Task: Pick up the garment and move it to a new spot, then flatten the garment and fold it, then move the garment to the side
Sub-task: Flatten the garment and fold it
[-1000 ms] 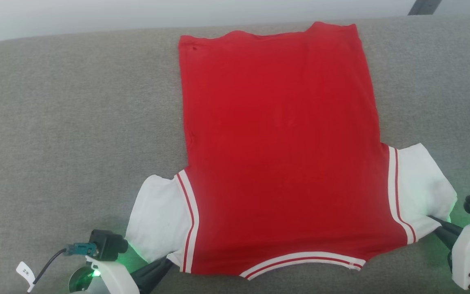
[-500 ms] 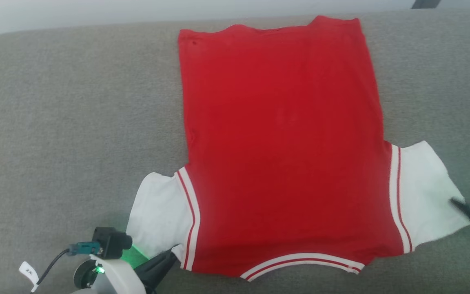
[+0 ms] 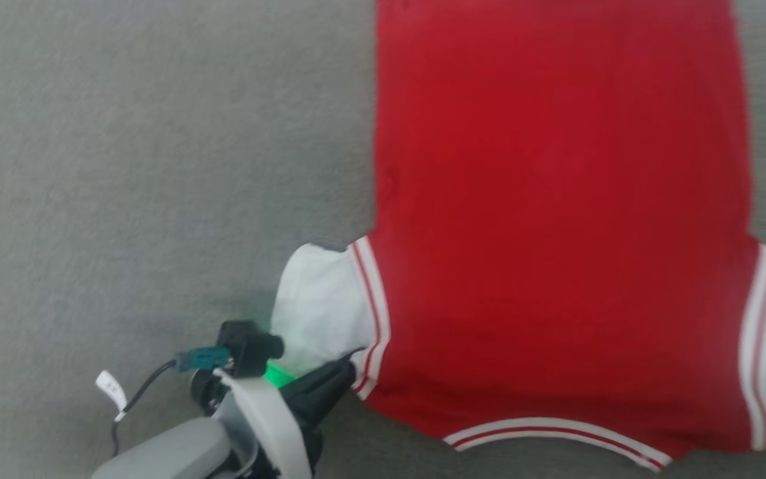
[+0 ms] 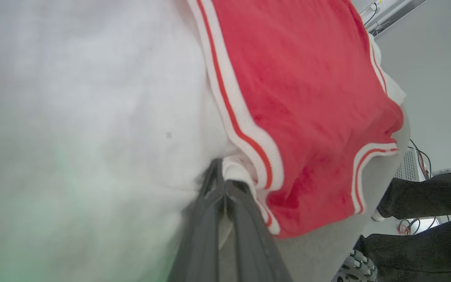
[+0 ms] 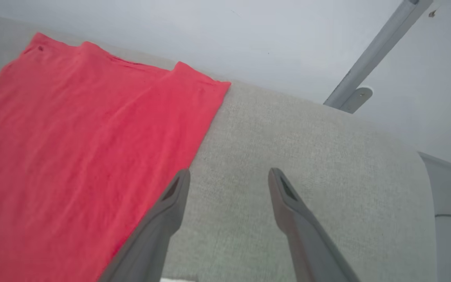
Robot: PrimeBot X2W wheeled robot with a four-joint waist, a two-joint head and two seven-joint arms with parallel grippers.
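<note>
Head view: the small red jersey-style shirt with white sleeves (image 3: 556, 199) lies spread, plain side up, on the grey woven cushion (image 3: 124, 166), my left gripper (image 3: 350, 368) at its near sleeve corner. Left wrist view: jaws pinched tight on that sleeve hem, a hold I judge tensions the cloth for flattening. Right wrist view: my right gripper (image 5: 229, 172) hangs wide, empty, over cushion beside the shirt's red edge.

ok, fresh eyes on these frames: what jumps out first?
The red garment, spread flat on the grey fabric surface, dominates the right of the head view. At lower left, the left gripper is pinched shut on its white sleeve near the striped trim. The right gripper hangs open by the garment's side edge, holding nothing.
</note>
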